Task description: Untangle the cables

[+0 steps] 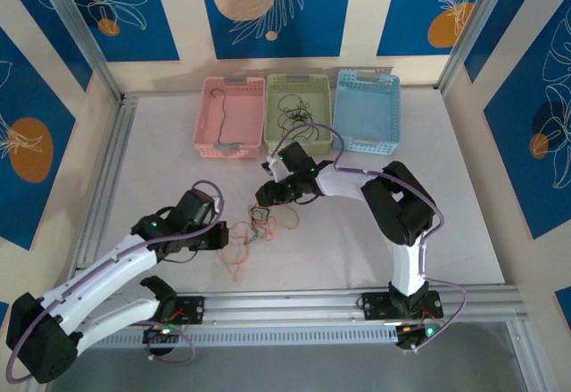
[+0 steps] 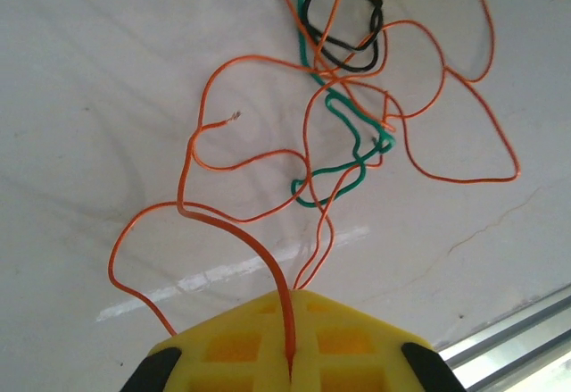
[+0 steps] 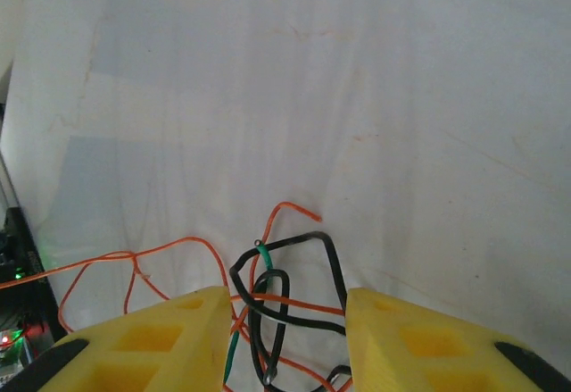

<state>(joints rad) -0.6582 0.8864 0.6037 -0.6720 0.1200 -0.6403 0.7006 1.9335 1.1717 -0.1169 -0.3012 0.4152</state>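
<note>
The cables (image 1: 259, 228) lie in a small tangle of orange, green and black wires on the white table between the two arms. My left gripper (image 2: 292, 370) is shut on an orange cable (image 2: 259, 249), which runs up from the pinched yellow fingers into loops around a green cable (image 2: 343, 173) and a black cable (image 2: 352, 53). From above, the left gripper (image 1: 223, 234) sits just left of the tangle. My right gripper (image 3: 285, 338) is open, low over the tangle's far end (image 1: 266, 197). Black loops (image 3: 330, 258), a green end (image 3: 265, 262) and orange strands (image 3: 294, 209) lie between its fingers.
Three baskets stand at the back: a pink one (image 1: 203, 124) with a dark cable inside, a green one (image 1: 272, 84) with several dark cables, and a blue one (image 1: 393, 115). An aluminium rail (image 1: 339, 303) runs along the near edge.
</note>
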